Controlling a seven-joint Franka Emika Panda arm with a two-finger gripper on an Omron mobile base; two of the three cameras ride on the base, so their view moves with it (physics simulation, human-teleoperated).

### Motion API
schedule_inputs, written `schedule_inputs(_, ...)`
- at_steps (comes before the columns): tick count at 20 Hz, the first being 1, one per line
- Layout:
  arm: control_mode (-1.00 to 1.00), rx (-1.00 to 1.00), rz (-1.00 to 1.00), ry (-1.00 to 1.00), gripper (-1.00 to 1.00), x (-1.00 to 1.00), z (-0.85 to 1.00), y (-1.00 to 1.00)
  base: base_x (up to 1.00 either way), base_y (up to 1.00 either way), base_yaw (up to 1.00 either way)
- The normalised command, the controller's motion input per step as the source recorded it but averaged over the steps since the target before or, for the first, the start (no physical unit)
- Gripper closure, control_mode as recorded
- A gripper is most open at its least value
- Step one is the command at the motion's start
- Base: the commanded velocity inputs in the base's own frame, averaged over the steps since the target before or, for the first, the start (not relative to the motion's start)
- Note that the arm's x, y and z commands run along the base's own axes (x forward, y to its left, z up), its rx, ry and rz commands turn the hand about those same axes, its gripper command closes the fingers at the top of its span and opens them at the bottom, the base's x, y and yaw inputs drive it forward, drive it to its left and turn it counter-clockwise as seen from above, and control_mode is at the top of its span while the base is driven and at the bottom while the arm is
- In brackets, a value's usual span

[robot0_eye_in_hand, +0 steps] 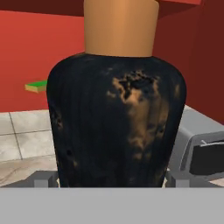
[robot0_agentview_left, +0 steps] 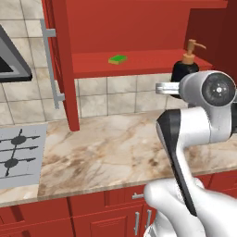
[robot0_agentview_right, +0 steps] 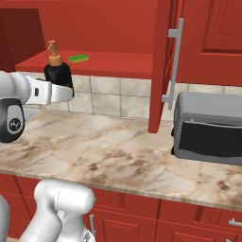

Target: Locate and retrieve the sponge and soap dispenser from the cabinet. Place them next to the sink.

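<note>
Marble counter [robot0_agentview_left: 106, 152] lying below open cabinet [robot0_agentview_left: 139, 28]; sponge [robot0_agentview_left: 117, 59] sitting on its shelf; gripper [robot0_eye_in_hand: 105, 178] clasping soap dispenser [robot0_eye_in_hand: 116, 127] at shelf edge.

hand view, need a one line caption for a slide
Close-up of the black soap dispenser between the gripper fingertips, with the green sponge behind on the red cabinet shelf.

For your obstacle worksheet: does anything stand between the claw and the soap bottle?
Nothing visible. The soap bottle sits right at the claw, between its fingertips; the sponge lies apart, further along the shelf.
</note>
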Motion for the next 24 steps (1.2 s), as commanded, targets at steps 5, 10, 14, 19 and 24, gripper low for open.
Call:
schedule_inputs(5,-1.0,0.02,0.07,0.19,1.0,-1.0,-0.18,0.15,0.0,0.0,0.0)
schedule_inputs(10,-1.0,0.07,0.1,0.13,1.0,-0.98,-0.49,0.11,0.0,0.0,0.0)
schedule_inputs(14,-1.0,0.15,0.04,0.0,1.0,-0.5,-0.5,0.08,0.0,0.0,0.0)
schedule_inputs(19,-1.0,0.02,0.0,-0.32,1.0,-0.08,-0.56,0.0,0.0,0.0,0.0)
schedule_inputs(24,-1.0,-0.2,0.08,-0.47,1.0,-0.25,-0.57,0.09,0.0,0.0,0.0)
